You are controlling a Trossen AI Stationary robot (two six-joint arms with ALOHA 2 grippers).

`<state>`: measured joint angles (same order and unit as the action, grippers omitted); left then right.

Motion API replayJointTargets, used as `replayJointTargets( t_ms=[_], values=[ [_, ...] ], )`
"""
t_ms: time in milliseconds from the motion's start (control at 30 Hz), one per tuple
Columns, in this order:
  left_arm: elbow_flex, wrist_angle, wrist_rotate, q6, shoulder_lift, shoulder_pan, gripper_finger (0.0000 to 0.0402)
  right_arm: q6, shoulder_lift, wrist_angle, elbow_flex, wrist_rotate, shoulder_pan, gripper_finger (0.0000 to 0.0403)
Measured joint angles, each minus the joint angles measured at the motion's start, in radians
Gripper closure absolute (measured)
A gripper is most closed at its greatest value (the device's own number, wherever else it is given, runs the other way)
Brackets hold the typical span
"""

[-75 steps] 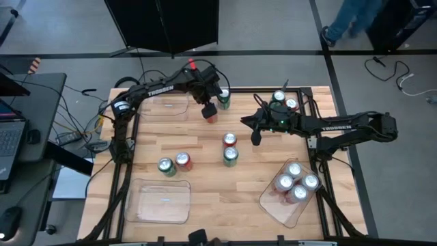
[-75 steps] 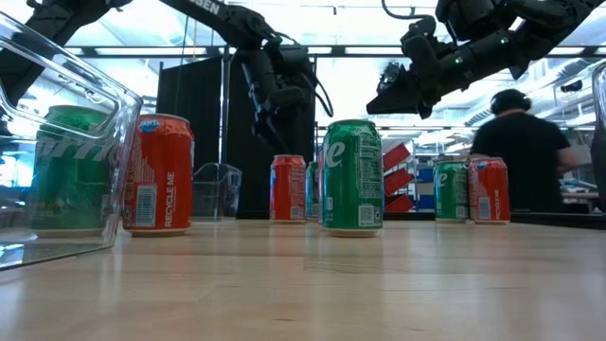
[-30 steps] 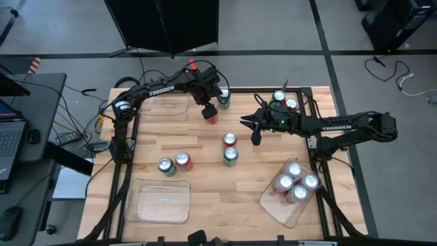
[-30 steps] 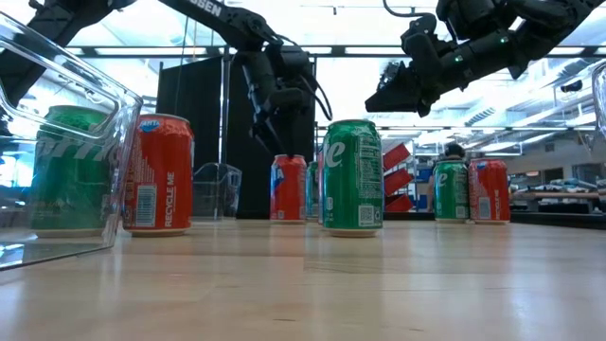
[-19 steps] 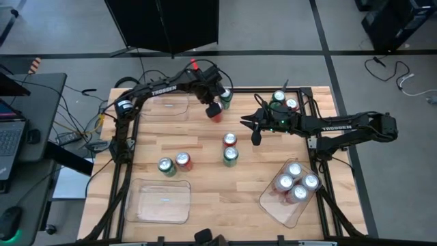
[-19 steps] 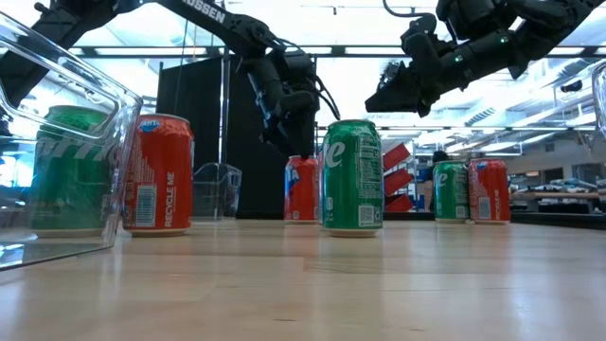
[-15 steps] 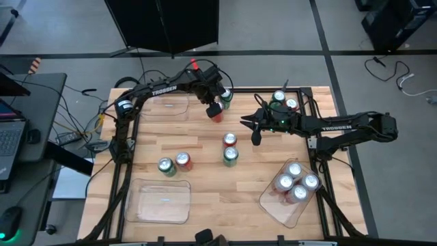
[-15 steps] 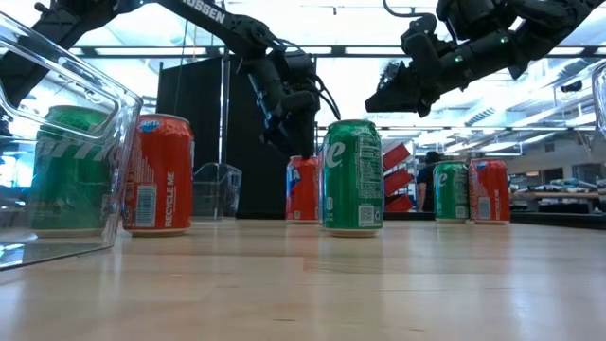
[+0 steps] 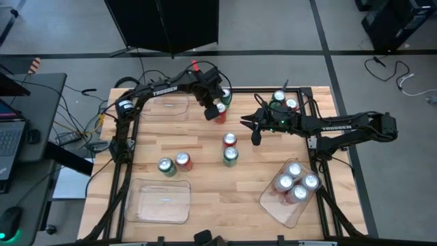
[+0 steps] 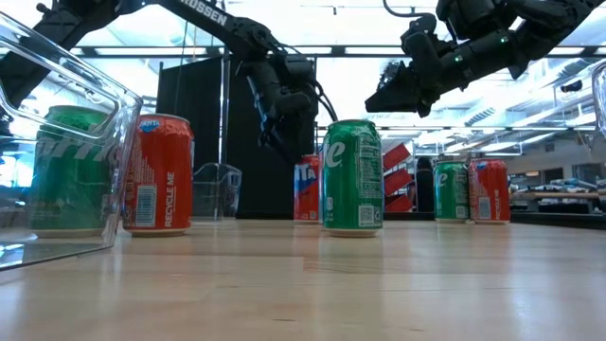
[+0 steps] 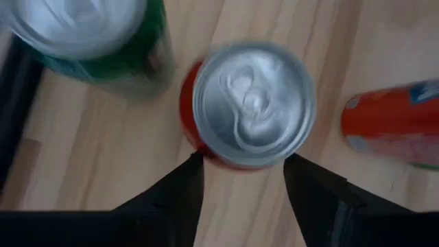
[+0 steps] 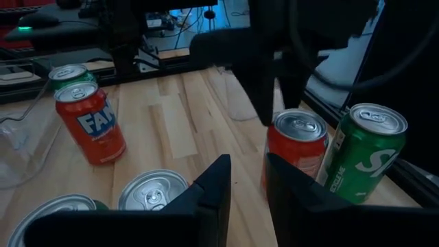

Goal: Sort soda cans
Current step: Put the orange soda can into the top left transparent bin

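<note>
Wooden bench (image 9: 205, 157) holding soda cans and three clear trays. Left end effector (image 9: 214, 109) at the far middle of the bench, fingertips just short of an upright red can (image 11: 243, 106); it is not gripped. A green can (image 9: 224, 97) stands just beside that red can, nearer the far edge. Right end effector (image 9: 256, 134) hangs above the bench right of centre, fingers nearly together, holding nothing. Centre of bench: one red can (image 9: 229, 141) and one green can (image 9: 231, 156), touching. Left of centre: a green can (image 9: 166, 166) and a red can (image 9: 184, 160), side by side. Far right corner: two cans (image 9: 283, 101) partly hidden by the right arm. Near right tray (image 9: 271, 206): four silver-topped cans (image 9: 295, 180). Far left tray (image 9: 167, 108) and near left tray (image 9: 158, 201): no cans.
</note>
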<state>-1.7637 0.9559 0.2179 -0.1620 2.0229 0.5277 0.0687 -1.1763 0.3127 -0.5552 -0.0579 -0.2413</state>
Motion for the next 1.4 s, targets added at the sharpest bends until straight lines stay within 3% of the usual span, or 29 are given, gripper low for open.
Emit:
replayJointTargets(
  t_ms=[300, 500, 667, 767, 900, 1133, 1400],
  values=[
    [-0.014, 0.027, -0.003, 0.002, -0.017, 0.002, 0.0316, 0.000, 0.000, 0.000, 0.000, 0.000, 0.003, 0.0324],
    [-0.145, 0.217, 0.000, -0.035, -0.018, -0.006, 0.0341, 0.018, -0.008, 0.024, 0.000, -0.004, 0.006, 0.0320],
    [-0.249, 0.276, -0.144, -0.029, -0.021, -0.007, 0.0372, 0.040, -0.108, 0.147, -0.002, -0.025, -0.016, 0.0330],
    [-0.259, 0.277, -0.149, 0.001, -0.021, -0.006, 0.0396, 0.084, -0.196, 0.223, -0.002, -0.035, -0.052, 0.0357],
    [-0.248, 0.262, -0.099, 0.008, -0.022, -0.005, 0.0399, 0.123, -0.313, 0.310, -0.002, -0.078, -0.097, 0.0397],
    [-0.229, 0.271, -0.131, -0.052, -0.021, -0.007, 0.0388, 0.168, -0.500, 0.349, -0.083, -0.105, -0.145, 0.0398],
    [-0.228, 0.285, -0.142, -0.093, -0.021, -0.032, 0.0309, 0.176, -0.660, 0.338, -0.225, -0.094, -0.156, 0.0402]
  ],
)
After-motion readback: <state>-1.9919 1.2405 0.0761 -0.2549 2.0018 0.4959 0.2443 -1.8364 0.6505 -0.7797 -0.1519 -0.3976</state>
